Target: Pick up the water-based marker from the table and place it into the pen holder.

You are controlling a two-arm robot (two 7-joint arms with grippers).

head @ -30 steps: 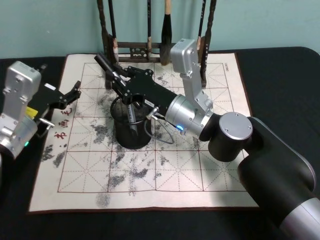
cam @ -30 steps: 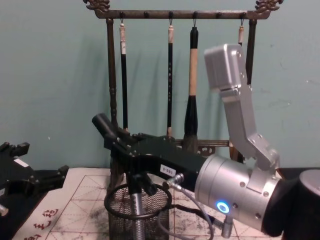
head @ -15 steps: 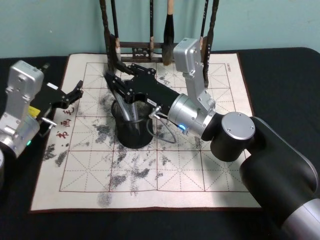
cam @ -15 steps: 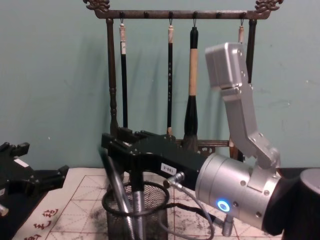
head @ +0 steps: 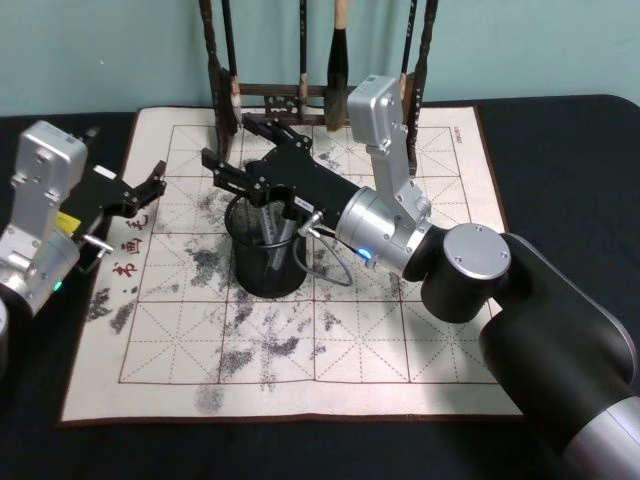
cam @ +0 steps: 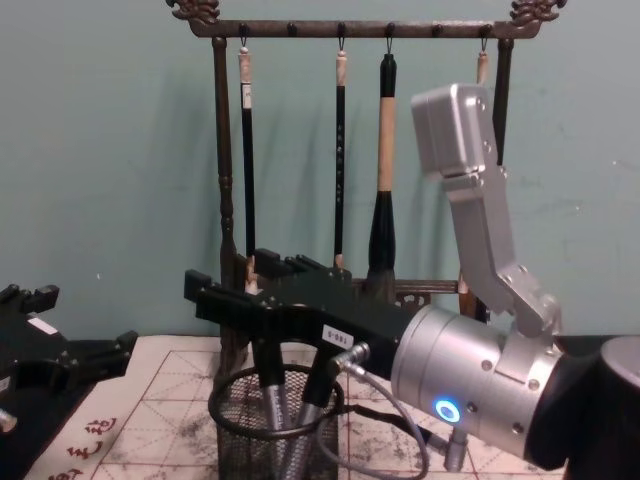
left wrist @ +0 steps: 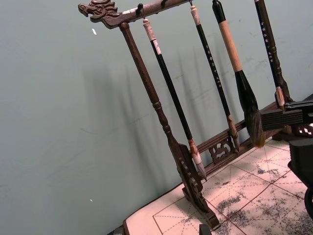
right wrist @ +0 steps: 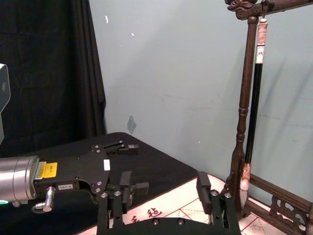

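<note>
The right end effector (head: 243, 155) hovers just above the pen holder (head: 266, 262) with its fingers spread wide and holding nothing. The water-based marker (cam: 312, 425) stands inside the mesh cup, leaning against its wall beside another grey pen (cam: 272, 425), on the ink-stained mat on the counter (head: 560, 160). The left end effector (head: 148, 186) rests at the mat's left edge, well apart from the holder, its fingers open and empty, while the brush rack (cam: 345, 30) stands behind.

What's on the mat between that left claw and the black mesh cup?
Nothing stands there: in the head view, grey ink stains and red characters mark the white felt mat between the left tool and the black wire-mesh pen holder.
</note>
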